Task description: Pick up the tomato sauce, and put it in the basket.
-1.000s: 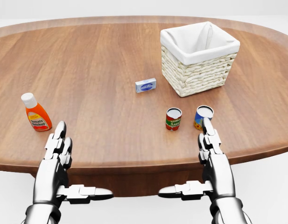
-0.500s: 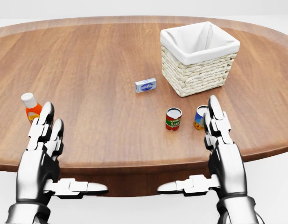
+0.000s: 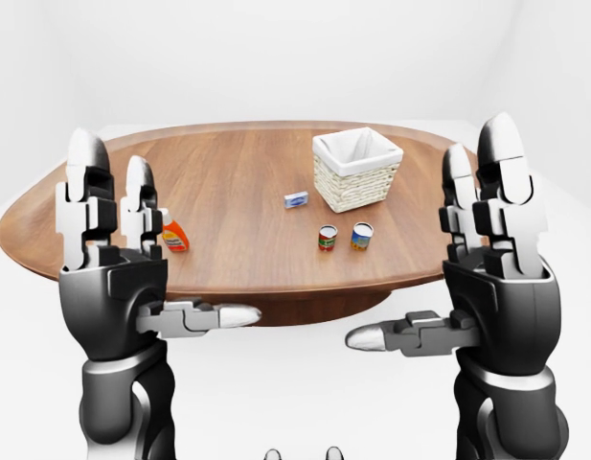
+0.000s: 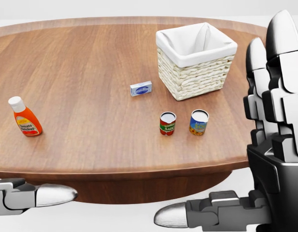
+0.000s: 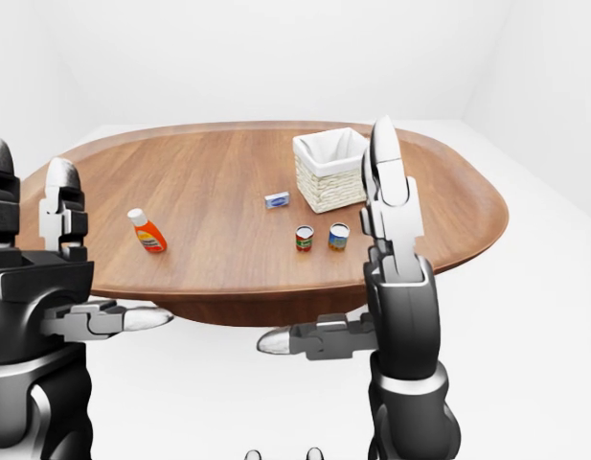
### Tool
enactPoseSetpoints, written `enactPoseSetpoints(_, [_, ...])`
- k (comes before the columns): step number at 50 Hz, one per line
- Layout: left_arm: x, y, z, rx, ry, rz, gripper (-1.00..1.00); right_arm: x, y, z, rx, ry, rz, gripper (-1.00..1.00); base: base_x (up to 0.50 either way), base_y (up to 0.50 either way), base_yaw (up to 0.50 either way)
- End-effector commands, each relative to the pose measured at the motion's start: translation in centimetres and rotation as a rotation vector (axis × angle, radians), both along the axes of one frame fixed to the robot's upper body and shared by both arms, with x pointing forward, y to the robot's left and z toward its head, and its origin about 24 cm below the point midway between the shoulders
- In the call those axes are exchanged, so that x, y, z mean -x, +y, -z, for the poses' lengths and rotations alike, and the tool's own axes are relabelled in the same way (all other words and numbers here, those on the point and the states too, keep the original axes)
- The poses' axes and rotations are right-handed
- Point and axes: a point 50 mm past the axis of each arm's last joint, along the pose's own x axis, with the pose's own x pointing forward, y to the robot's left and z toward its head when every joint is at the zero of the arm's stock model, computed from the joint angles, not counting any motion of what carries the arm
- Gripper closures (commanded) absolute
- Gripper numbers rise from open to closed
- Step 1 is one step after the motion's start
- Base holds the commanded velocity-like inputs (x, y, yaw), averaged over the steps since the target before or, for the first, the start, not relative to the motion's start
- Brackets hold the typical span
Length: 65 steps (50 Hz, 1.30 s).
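Observation:
The tomato sauce, a small red can (image 4: 167, 123) with a white top, stands upright on the wooden table (image 4: 91, 67), below the basket in the head view. The woven basket (image 4: 197, 79) with a white cloth lining sits at the upper right. My right hand (image 4: 274, 121) is raised at the right edge, fingers upright and spread, thumb pointing left, holding nothing. Of my left hand (image 3: 132, 268), the head view shows just the thumb (image 4: 47, 195); the left-eye view shows it raised and open. Both hands hang short of the table's near edge, apart from the can.
A blue-labelled can (image 4: 199, 122) stands just right of the sauce can. An orange ketchup bottle (image 4: 26, 118) with a white cap is at the table's left. A small blue and white box (image 4: 141, 88) lies left of the basket.
Both hands have risen and come closer to the camera; the left one has mostly left the head view. The whole picture shifted slightly, with the table's things now a little further left.

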Motion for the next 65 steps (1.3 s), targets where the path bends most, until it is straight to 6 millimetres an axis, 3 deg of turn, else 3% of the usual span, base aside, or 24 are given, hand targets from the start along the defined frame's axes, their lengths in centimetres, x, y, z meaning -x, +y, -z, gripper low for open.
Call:
enactPoseSetpoints(1, [0.78,-0.16,-0.66,0.019,-0.04,0.014,-1.0,1.28,-0.05,-1.07,-0.008,-0.072,-0.009,-1.0,0.0,-0.42,0.0])
enactPoseSetpoints(47, [0.99,-0.89,-0.35,0.003,-0.022,0.034,-1.0,1.32,0.03,-1.06,-0.021,-0.074,-0.023,-1.0,0.0,-0.42,0.0])
enactPoseSetpoints(65, [0.87,-0.96,-0.08,-0.002,-0.006,0.035,-1.0,1.41,0.27,-0.86,-0.009,-0.066,-0.036,-1.0,0.11,-0.02,0.0])
